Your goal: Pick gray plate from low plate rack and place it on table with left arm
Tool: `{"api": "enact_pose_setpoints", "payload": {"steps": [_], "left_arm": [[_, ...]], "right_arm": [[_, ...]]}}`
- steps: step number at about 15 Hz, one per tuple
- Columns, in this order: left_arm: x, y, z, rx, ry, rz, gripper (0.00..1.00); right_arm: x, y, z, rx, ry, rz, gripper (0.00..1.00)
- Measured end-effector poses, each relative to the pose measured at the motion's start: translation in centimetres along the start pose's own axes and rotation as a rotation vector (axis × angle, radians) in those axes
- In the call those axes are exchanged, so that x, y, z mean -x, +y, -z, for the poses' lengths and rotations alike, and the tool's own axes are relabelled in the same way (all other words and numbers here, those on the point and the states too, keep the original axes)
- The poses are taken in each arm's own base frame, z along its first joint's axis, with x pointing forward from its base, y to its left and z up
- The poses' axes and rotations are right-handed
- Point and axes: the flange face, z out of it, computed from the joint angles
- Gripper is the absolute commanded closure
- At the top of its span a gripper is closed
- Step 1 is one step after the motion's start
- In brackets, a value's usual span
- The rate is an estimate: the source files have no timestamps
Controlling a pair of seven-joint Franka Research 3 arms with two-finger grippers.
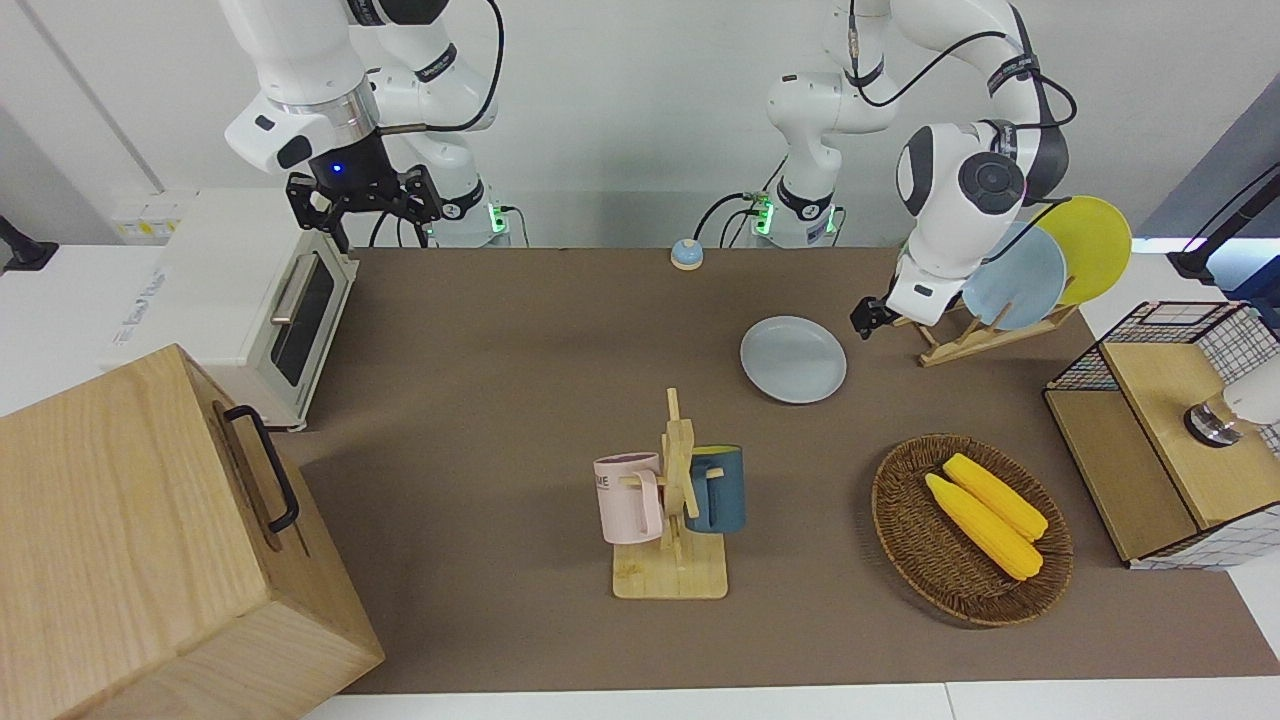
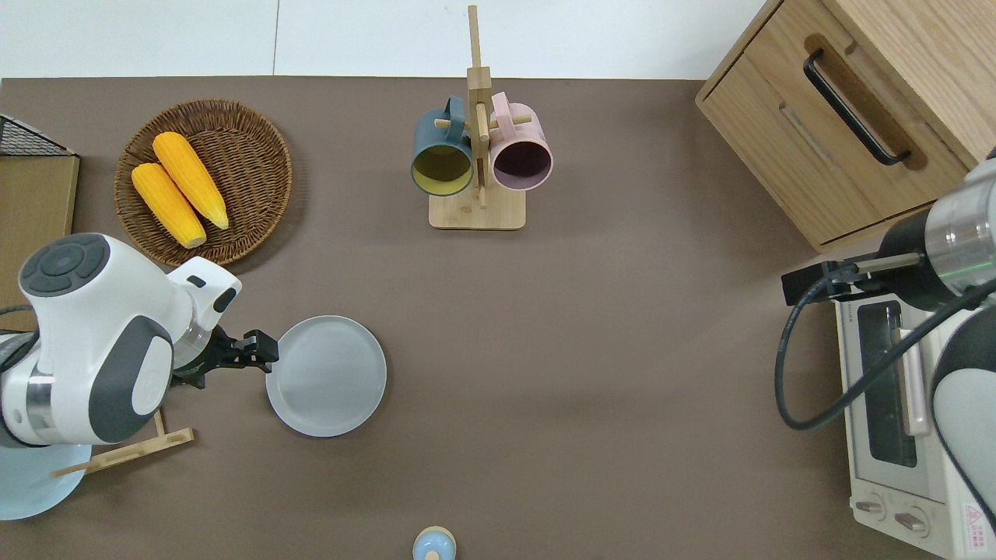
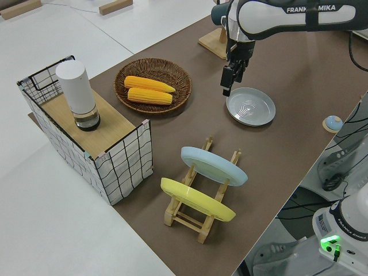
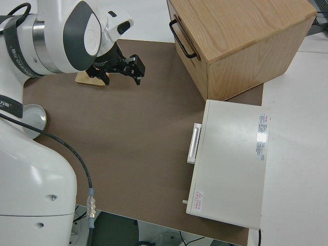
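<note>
The gray plate (image 1: 794,359) (image 2: 326,376) (image 3: 250,106) lies flat on the table (image 1: 520,400), between the low plate rack (image 1: 985,335) (image 3: 198,210) and the mug stand. My left gripper (image 1: 866,319) (image 2: 263,351) (image 3: 226,87) hovers just off the plate's rim on the rack's side, open and holding nothing. A light blue plate (image 1: 1015,278) (image 3: 213,165) and a yellow plate (image 1: 1090,245) (image 3: 198,200) still lean in the rack. The right arm is parked, its gripper (image 1: 365,203) (image 4: 123,69) open.
A wooden mug stand (image 1: 672,520) with a pink and a dark blue mug stands mid-table. A wicker basket (image 1: 900,520) holds two corn cobs. A wire-sided shelf (image 1: 1150,440) sits at the left arm's end; a toaster oven (image 1: 250,300) and a wooden drawer box (image 1: 130,540) at the right arm's end.
</note>
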Motion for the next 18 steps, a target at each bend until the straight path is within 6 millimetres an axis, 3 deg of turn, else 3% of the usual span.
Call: {"api": "enact_pose_setpoints", "payload": {"steps": [3,8,15,18], "left_arm": [[0.0,-0.1,3.3,-0.024,0.063,0.007,0.01],[-0.1,-1.9,7.6,0.006,0.107,-0.022,0.01],[2.9,-6.1,16.7,0.132,0.030,-0.082,0.01],[3.8,-7.5,18.7,0.163,0.016,-0.081,0.01]], "right_arm": [[0.0,0.0,0.0,0.000,0.000,0.000,0.017],[0.0,0.0,0.0,0.000,0.000,0.000,0.017],[0.0,0.0,0.0,0.000,0.000,0.000,0.017],[0.0,0.0,0.0,0.000,0.000,0.000,0.017]]}}
